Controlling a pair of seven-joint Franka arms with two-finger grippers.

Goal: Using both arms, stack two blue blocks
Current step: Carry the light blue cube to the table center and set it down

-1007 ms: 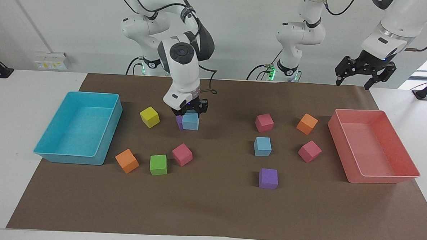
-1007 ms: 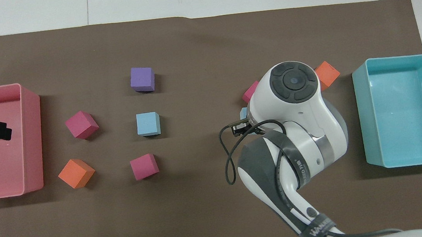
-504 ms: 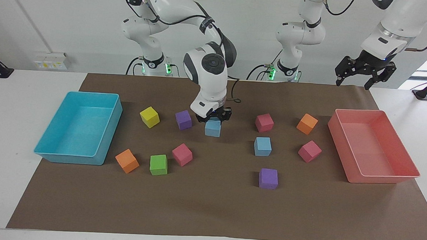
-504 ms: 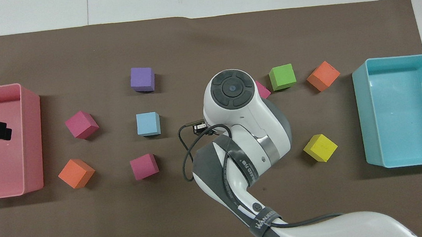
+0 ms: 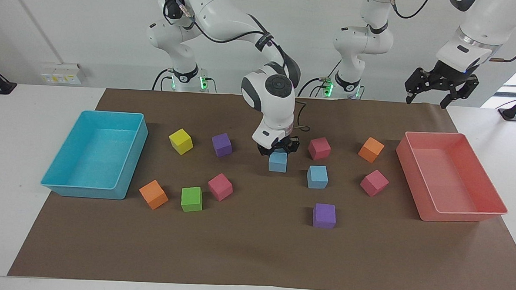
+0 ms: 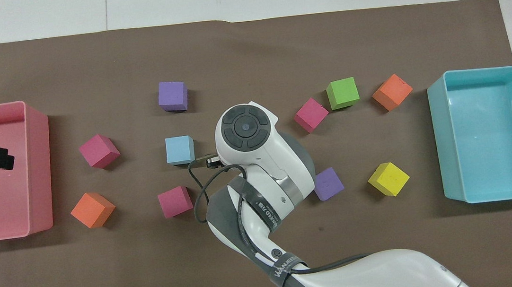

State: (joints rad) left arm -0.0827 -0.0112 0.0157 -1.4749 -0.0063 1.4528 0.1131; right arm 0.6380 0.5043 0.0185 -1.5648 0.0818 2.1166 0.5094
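- Right gripper [image 5: 279, 149], frame centre, has its jaws clenched on a blue block [image 5: 277, 162] just above the surface.
- Second blue block [image 5: 317, 177] sits lower right of it.
- Left gripper [image 5: 439, 89] waits upper right, jaws released.

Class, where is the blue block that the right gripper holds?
In the facing view, the held blue block hangs in the right gripper over the mat's middle, beside the resting blue block.
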